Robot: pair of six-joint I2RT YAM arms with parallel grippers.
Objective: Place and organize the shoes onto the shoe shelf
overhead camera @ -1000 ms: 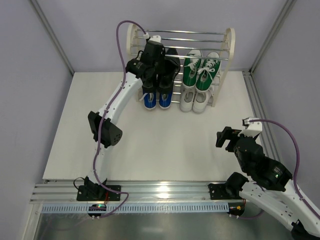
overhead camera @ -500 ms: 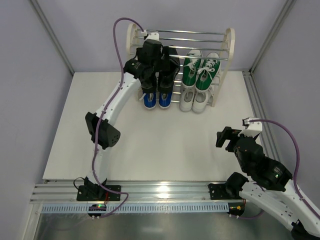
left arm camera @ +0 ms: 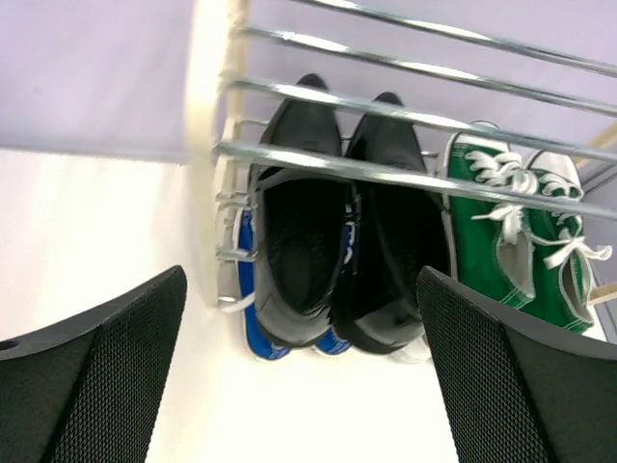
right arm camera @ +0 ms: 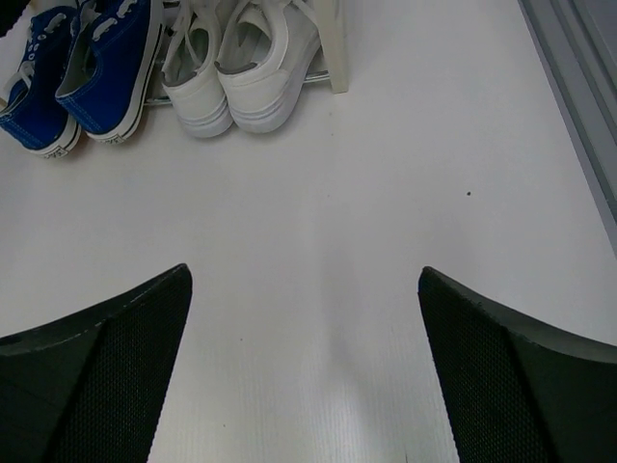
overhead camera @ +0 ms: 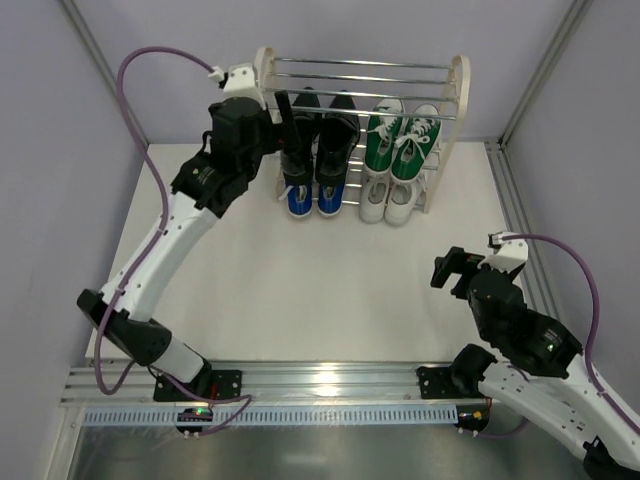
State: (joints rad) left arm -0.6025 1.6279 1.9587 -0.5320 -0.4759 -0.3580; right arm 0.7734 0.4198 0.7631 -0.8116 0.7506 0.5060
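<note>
My left arm stretches up from its base to the left end of the shoe shelf, with its elbow low and well in front of the shelf. The left gripper hangs just in front of the shelf's left frame. Its fingers are spread wide and hold nothing. A purple cable arcs high beside the shelf's left end. My right arm sits folded well in front of the shelf's right end. The right gripper has its fingers wide apart too and faces the shelf over the bare table.

On the shelf's upper tier, the black shoes fill the left half and the green sneakers the right. On the lower tier, the blue sneakers sit under the black pair and the white sneakers under the green. The front rods cross over the black pair in my left wrist view.

The rods are thin, shiny chrome, running between cream arched side frames. The black shoes are glossy and smooth. The green sneakers carry white laces, and the blue ones have white soles. The finger pads on both grippers are dark with a fine mesh texture, and the table is matte white.
</note>
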